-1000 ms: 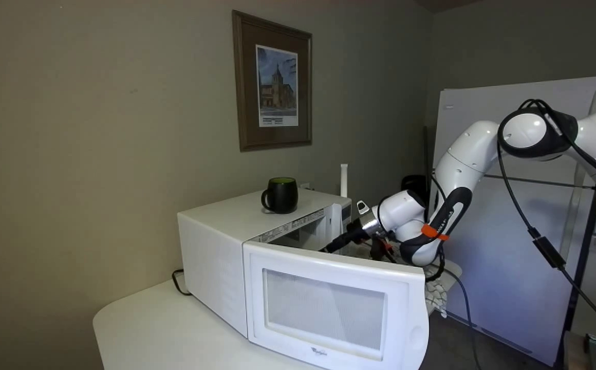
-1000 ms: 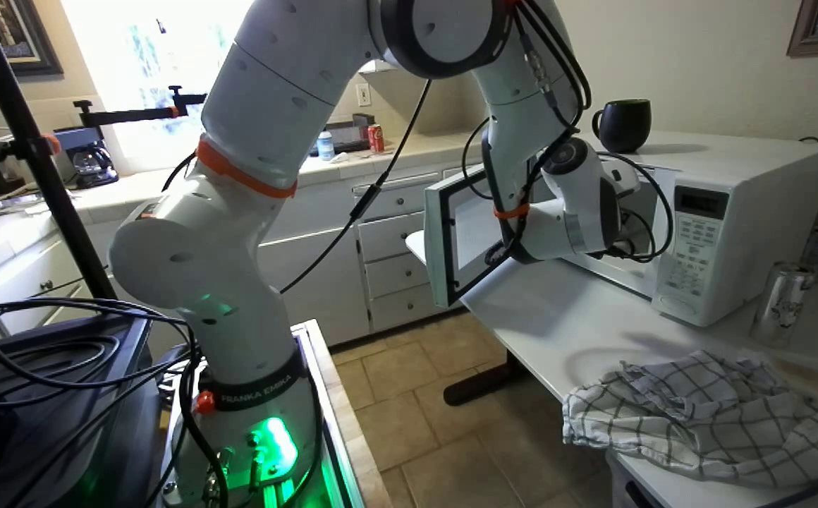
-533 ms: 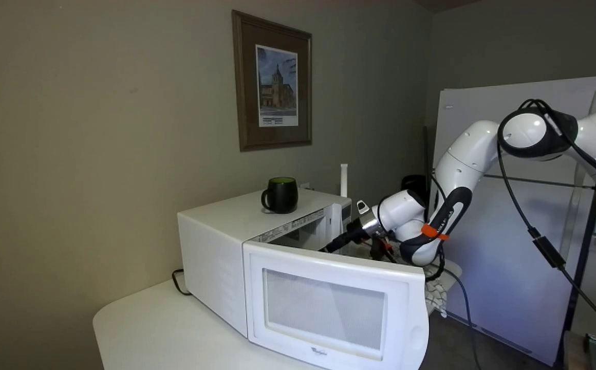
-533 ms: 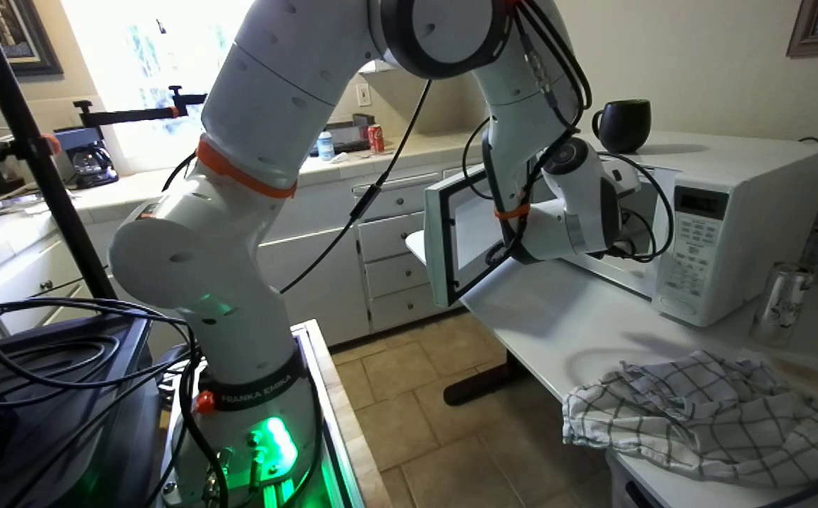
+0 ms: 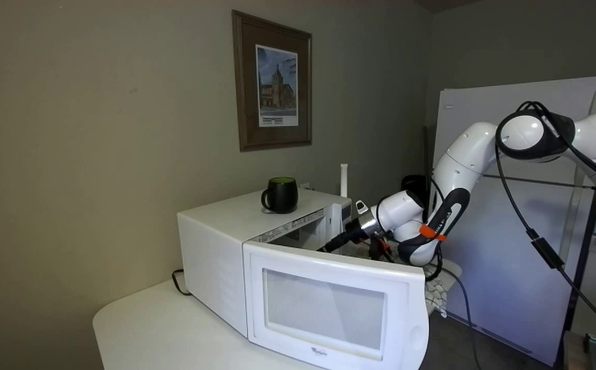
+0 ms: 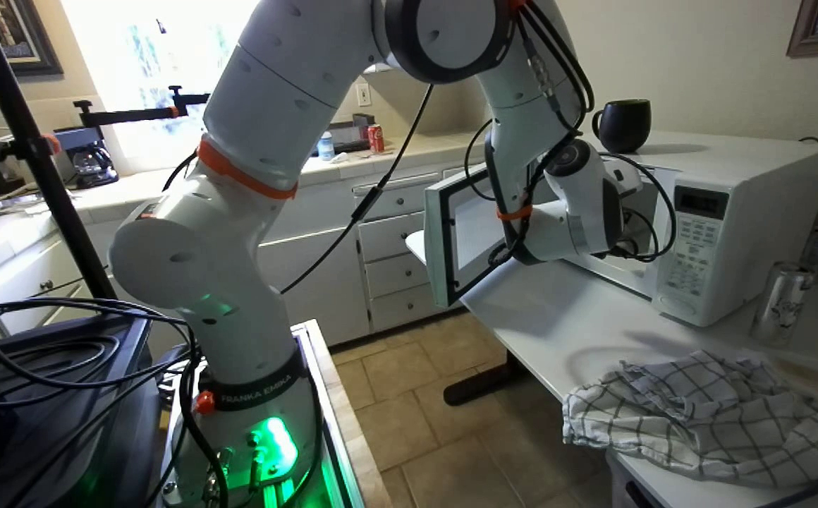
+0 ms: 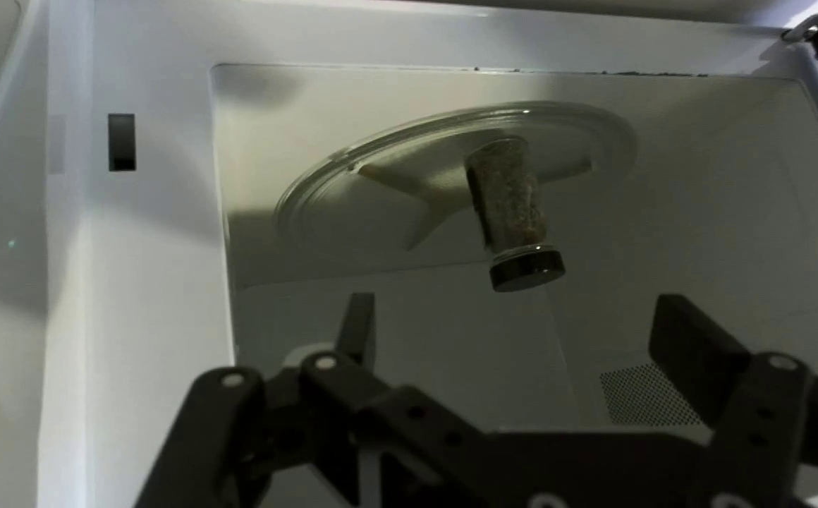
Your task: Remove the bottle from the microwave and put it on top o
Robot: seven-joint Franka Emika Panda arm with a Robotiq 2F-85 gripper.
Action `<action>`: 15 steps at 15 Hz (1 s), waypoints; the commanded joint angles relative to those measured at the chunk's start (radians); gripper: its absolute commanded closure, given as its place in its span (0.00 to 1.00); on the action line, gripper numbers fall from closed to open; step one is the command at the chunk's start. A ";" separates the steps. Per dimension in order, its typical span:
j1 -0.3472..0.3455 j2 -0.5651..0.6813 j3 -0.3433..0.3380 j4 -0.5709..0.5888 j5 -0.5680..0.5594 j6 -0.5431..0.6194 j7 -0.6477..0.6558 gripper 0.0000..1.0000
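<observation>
The bottle [image 7: 508,197], a clear jar with brown contents and a dark cap, stands on the glass turntable [image 7: 352,159] inside the microwave; it appears cap-down because the wrist view is inverted. Both exterior views hide it. The white microwave [image 5: 210,267] has its door [image 5: 323,303] swung wide, and its control panel [image 6: 694,247] faces the arm's side. My gripper [image 7: 515,310] stands open at the cavity's mouth, its fingers well apart with nothing between them. The bottle is farther in, lined up with the gap between the fingers. In an exterior view the gripper [image 5: 329,245] reaches behind the door.
A black mug [image 5: 281,195] sits on top of the microwave. On the table [image 6: 564,317] lie a checked cloth [image 6: 705,416] and a silver can [image 6: 783,303] beside the microwave. Cables [image 6: 656,212] loop around the wrist. The cavity's front frame [image 7: 148,296] borders the opening.
The arm has shifted very slightly toward the microwave, with the gripper a touch farther in. Microwave, door and mug have stayed where they were.
</observation>
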 commanded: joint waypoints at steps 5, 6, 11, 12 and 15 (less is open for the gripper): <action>0.056 0.128 0.002 0.159 0.001 -0.041 -0.044 0.00; 0.066 0.142 0.003 0.177 0.000 -0.048 -0.052 0.00; 0.136 0.181 -0.033 0.262 0.044 -0.102 -0.097 0.00; 0.146 0.187 -0.040 0.277 0.049 -0.112 -0.101 0.00; 0.168 0.213 -0.053 0.323 0.052 -0.134 -0.108 0.00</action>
